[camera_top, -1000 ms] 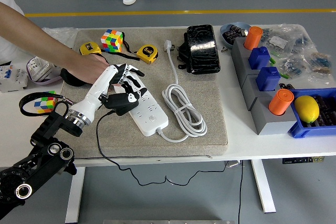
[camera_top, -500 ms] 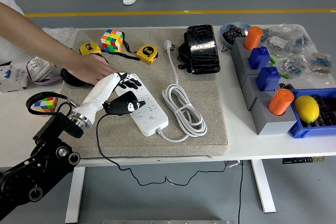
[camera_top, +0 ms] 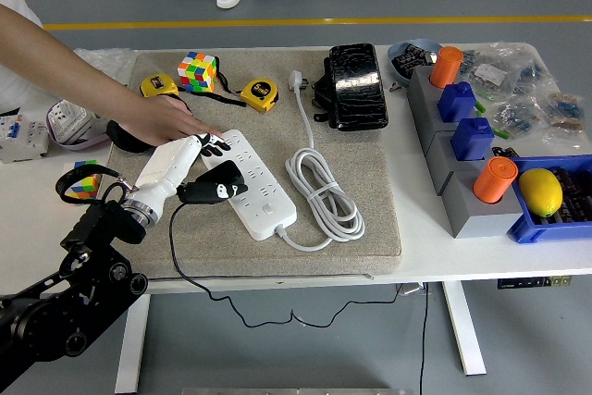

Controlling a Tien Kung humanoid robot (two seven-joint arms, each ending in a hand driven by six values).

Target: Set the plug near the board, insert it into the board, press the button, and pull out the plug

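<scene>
The white power strip (camera_top: 264,193) lies diagonally on the grey mat (camera_top: 370,219), its coiled white cord (camera_top: 324,193) beside it on the right. My left hand (camera_top: 196,166) comes in from the lower left and is at the black plug (camera_top: 215,184), which sits at the strip's left edge over its near sockets. The plug's thin black cable (camera_top: 172,245) trails down over the table's front edge. A person's hand (camera_top: 165,117) reaches in from the left, fingertips resting at the strip's far end. Whether the plug's pins are in a socket is hidden.
A Rubik's cube (camera_top: 198,70), two yellow tape measures (camera_top: 159,86) (camera_top: 260,94) and a black pouch (camera_top: 356,85) lie at the back of the mat. Grey blocks with orange cylinders (camera_top: 494,178) and a blue bin holding a lemon (camera_top: 541,191) stand right. A small cube (camera_top: 83,177) lies left.
My left hand has drawn back to the left and lower, its fingers opening a little at the plug. The person's hand has stayed in place.
</scene>
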